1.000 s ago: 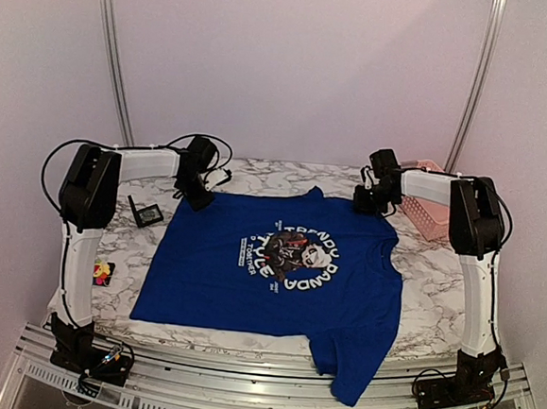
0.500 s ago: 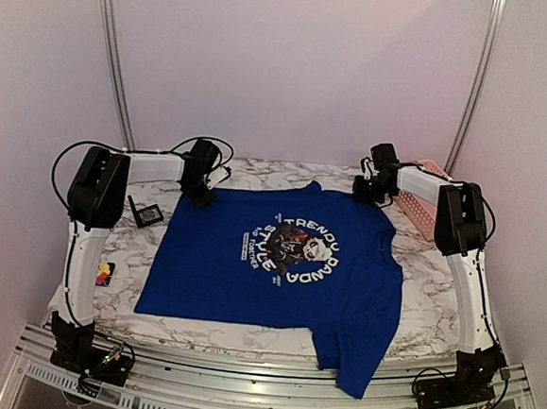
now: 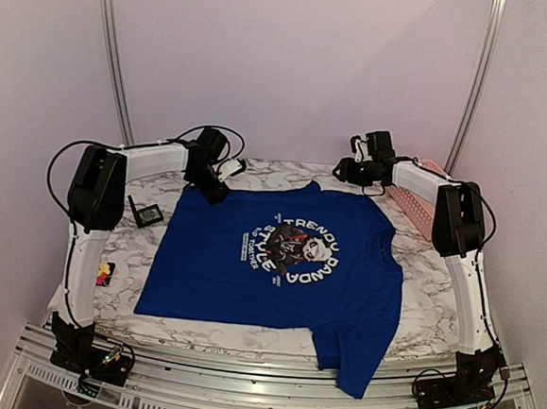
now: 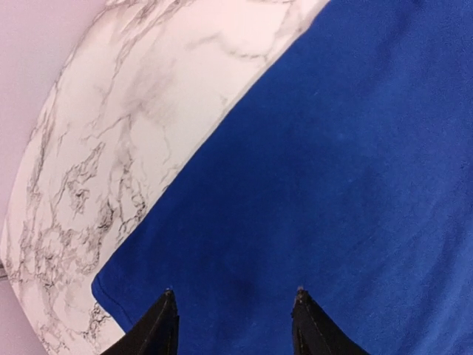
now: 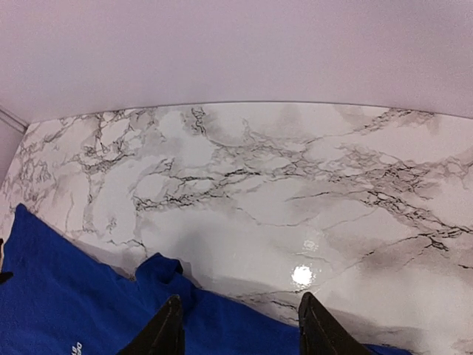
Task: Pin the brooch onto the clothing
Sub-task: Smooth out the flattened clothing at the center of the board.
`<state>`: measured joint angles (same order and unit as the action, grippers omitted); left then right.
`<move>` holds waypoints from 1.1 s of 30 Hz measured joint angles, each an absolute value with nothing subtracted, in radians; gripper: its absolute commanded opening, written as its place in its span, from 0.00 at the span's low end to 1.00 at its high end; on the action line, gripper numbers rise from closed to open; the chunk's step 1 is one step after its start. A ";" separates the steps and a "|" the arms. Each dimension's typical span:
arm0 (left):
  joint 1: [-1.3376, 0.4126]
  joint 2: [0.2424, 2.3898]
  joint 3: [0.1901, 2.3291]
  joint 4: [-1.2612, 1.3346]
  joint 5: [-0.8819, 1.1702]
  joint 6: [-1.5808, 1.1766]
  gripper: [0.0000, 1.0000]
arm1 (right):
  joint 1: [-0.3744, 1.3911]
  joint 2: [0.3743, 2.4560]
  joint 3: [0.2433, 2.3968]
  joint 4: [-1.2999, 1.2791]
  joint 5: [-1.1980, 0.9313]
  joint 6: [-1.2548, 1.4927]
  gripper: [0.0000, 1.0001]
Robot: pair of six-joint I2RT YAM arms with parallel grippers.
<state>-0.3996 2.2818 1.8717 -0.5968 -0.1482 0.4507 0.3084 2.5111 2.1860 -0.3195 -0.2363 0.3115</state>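
The clothing (image 3: 216, 271), a royal-blue T-shirt with a white-lettered print, lies spread flat on the marble table (image 3: 431, 307); one lower corner hangs over the near edge. My left gripper (image 3: 216, 190) hovers open just over its far left corner. In the left wrist view the black fingertips (image 4: 164, 310) stand apart above blue cloth (image 4: 332, 185), with nothing between them. My right gripper (image 3: 342, 172) is open and raised above the shirt's far edge; the right wrist view shows the blue cloth (image 5: 66, 296) below my gripper (image 5: 238, 305). The brooch (image 3: 104, 271) lies at the table's left edge.
A small black open-frame holder (image 3: 145, 213) sits left of the shirt. A pink lattice basket (image 3: 420, 208) stands at the back right, partly behind the right arm. Bare marble (image 5: 295, 200) stretches from the shirt's far edge to the back wall.
Both grippers have opened and let go of the shirt after drawing it slightly toward the back. The right gripper has lifted up and back; the left has shifted a little right.
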 measured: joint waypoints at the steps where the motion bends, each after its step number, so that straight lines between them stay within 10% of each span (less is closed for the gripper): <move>1: -0.407 2.282 1.875 -0.603 -0.140 0.449 0.53 | 0.314 2.527 2.204 -0.309 -0.234 0.320 0.56; 6: -0.426 2.283 1.883 -0.627 -0.105 0.434 0.54 | 0.348 2.636 2.300 -0.330 -0.209 0.364 0.55; 13: -0.432 2.283 1.884 -0.645 -0.075 0.425 0.54 | 0.368 2.674 2.324 -0.392 -0.169 0.385 0.00; 25: -0.438 2.283 1.884 -0.672 -0.064 0.426 0.55 | 0.393 2.574 2.263 -0.460 -0.232 0.348 0.00; 33: -0.438 2.255 1.865 -0.672 -0.066 0.439 0.55 | 0.550 2.215 1.863 -0.331 -0.136 0.308 0.00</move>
